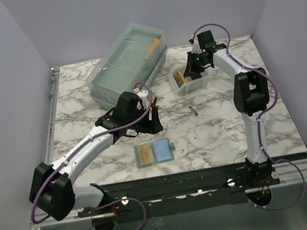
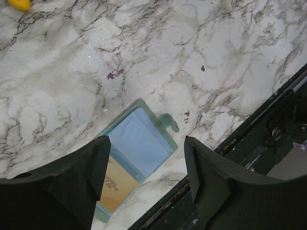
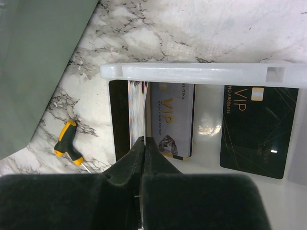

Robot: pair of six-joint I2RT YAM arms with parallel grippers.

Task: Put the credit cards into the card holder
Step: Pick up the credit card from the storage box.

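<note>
The card holder (image 1: 154, 153) lies open and flat near the table's front edge, a gold credit card (image 2: 115, 184) in its left pocket and its right pocket (image 2: 140, 143) pale and clear. My left gripper (image 2: 145, 158) hangs open above the holder, nothing between its fingers. More credit cards stand and lie in a white tray (image 3: 201, 74): an upright stack (image 3: 136, 108), a silver-grey card (image 3: 172, 120) and a black card (image 3: 259, 132). My right gripper (image 3: 144, 141) is shut, its tips against the near edge of the stack. The thin edge of a card shows between them.
A large translucent lidded box (image 1: 128, 63) stands at the back, left of the white tray (image 1: 186, 82). A yellow-handled small tool (image 3: 67, 143) lies on the marble beside the tray. A black rail (image 2: 268, 129) runs along the table's front edge.
</note>
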